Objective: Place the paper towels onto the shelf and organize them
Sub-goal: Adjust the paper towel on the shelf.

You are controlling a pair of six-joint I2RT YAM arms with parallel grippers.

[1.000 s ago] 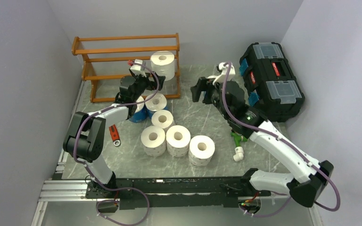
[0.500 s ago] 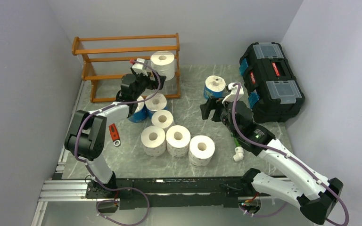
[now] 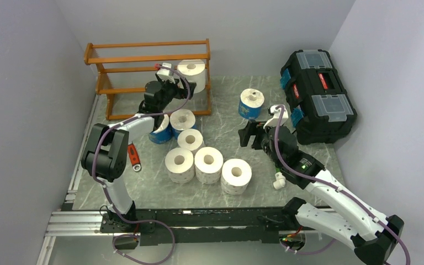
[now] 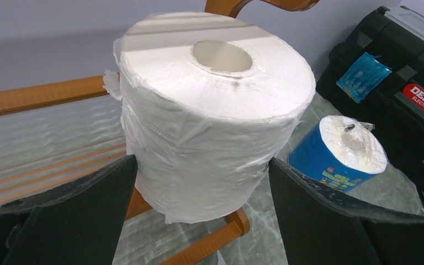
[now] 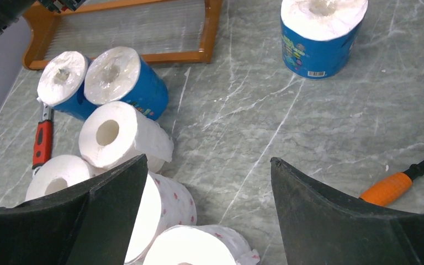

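The orange-brown shelf stands at the back left. A white paper towel roll sits upright on the right end of its lower tier. My left gripper is open, its fingers flanking that roll with their tips right at its sides. My right gripper hangs open and empty over the table. A blue-wrapped roll stands just beyond it. Two blue rolls and several white rolls cluster in front of the shelf.
A black toolbox sits at the back right. A red-handled tool lies left of the rolls. An orange-handled tool and a white fitting lie near my right arm. Grey walls close in on both sides.
My right gripper has drawn back toward the near edge, uncovering the blue roll that stands on the table. My left gripper has pushed forward around the roll on the shelf.
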